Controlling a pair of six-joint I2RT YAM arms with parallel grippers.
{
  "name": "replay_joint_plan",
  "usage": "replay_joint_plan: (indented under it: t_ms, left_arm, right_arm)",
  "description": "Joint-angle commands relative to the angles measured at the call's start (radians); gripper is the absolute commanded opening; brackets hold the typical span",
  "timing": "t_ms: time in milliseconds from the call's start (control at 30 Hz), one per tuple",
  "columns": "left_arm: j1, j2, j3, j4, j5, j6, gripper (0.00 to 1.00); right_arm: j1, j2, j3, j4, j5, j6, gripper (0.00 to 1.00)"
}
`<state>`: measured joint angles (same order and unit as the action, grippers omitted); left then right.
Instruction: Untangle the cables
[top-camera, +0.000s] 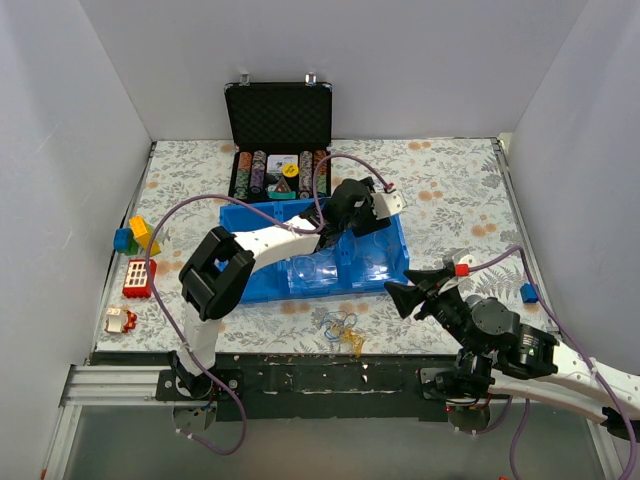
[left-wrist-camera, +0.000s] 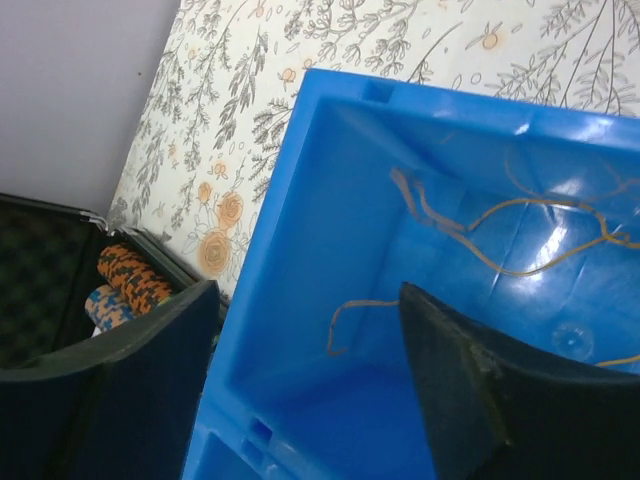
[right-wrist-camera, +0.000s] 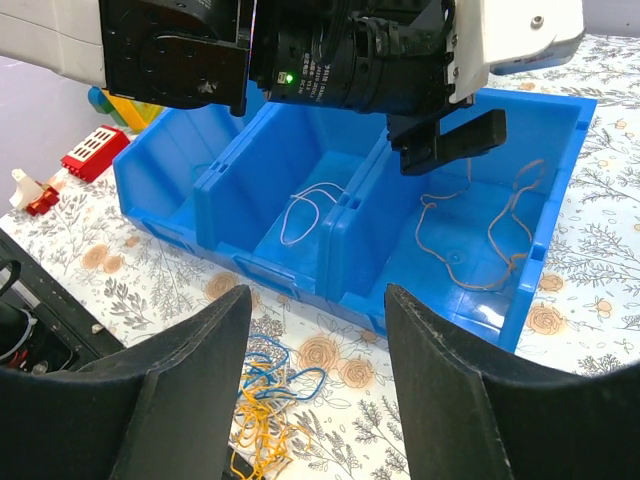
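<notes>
The cables are a small clump of blue and yellow loops (top-camera: 340, 325) on the floral tablecloth just in front of the blue tray (top-camera: 265, 285). In the right wrist view the clump (right-wrist-camera: 262, 400) lies low between my fingers. My right gripper (right-wrist-camera: 320, 390) is open and empty above it, also seen in the top view (top-camera: 397, 297). A pale loop (right-wrist-camera: 305, 210) lies in the tray's middle compartment and tan loops (right-wrist-camera: 480, 240) in its right one. My left gripper (left-wrist-camera: 310, 385) is open and empty over that right compartment, above the tan loops (left-wrist-camera: 500, 235); it also shows in the top view (top-camera: 348, 215).
An open black case of poker chips (top-camera: 278, 140) stands behind the tray. Coloured toy bricks (top-camera: 135, 235), a red toy (top-camera: 138, 277) and a small toy (top-camera: 118, 320) lie at the left. The table's front edge runs just below the clump.
</notes>
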<state>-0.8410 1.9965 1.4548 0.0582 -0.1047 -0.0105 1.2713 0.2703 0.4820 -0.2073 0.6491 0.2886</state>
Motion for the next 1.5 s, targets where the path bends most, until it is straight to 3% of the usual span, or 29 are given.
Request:
replay_joint_plan:
  t_ms: [0, 133, 367, 633, 800, 1000, 1167, 1467]
  left_arm:
    - [-0.006, -0.068, 0.033, -0.085, -0.015, -0.011, 0.83]
    - [-0.007, -0.157, 0.015, -0.093, 0.035, -0.057, 0.94]
    - [-0.004, -0.506, -0.21, -0.038, 0.29, -0.121, 0.98]
    - [-0.01, -0.869, -0.462, -0.329, 0.632, -0.1, 0.98]
    - [-0.017, -0.959, -0.658, -0.406, 0.708, -0.042, 0.78]
    - [-0.017, -0.877, -0.734, -0.433, 0.777, -0.097, 0.49]
    - [-0.015, -0.789, -0.754, -0.354, 0.771, -0.209, 0.47]
    - [-0.015, -0.729, -0.827, -0.198, 0.728, -0.22, 0.37]
  right_arm:
    - [0.003, 0.009, 0.046, 0.049, 0.027, -0.005, 0.64]
    - [0.005, 0.029, 0.041, 0.052, 0.009, -0.003, 0.64]
    - [0.003, 0.064, -0.008, 0.034, -0.052, 0.038, 0.69]
    - [0.003, 0.138, -0.114, 0.095, -0.169, 0.073, 0.69]
    - [0.002, 0.168, -0.126, 0.107, -0.189, 0.089, 0.67]
    - [0.002, 0.21, -0.118, 0.124, -0.197, 0.087, 0.66]
    - [0.002, 0.214, -0.123, 0.147, -0.2, 0.095, 0.66]
    - [0.002, 0.245, -0.097, 0.134, -0.186, 0.067, 0.65]
